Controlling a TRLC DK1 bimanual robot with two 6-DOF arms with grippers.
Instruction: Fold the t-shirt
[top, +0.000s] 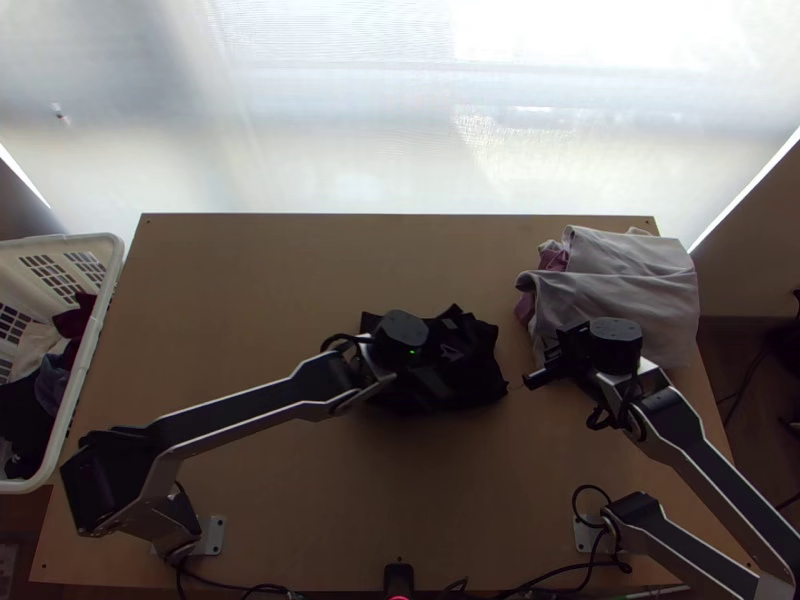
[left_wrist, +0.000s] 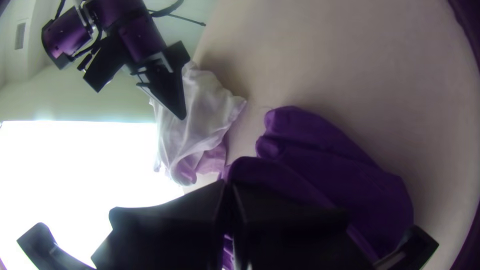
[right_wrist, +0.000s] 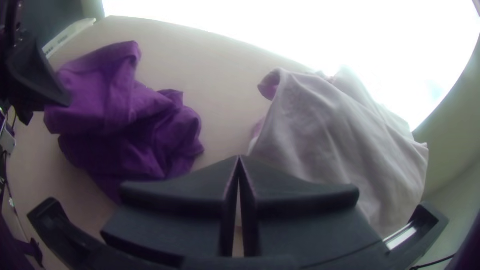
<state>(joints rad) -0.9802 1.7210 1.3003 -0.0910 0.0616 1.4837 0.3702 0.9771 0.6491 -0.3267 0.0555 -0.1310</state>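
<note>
The top view is taken from high over the near edge of the bench (top: 250, 300), faces steeply down, and covers the full width from 9 to 3 o'clock. The left wrist view looks from close range past the dark cloth (left_wrist: 340, 165) toward the pale cloth (left_wrist: 207, 100) at 2 o'clock. The right wrist view, also close, faces roughly 11 o'clock. All views share both cloths.

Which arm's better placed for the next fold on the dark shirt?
Left, I'd say. Its claw is right over the dark shirt. The right claw is off to the shirt's right, its tips near the gap between shirt and pale cloth.
</note>
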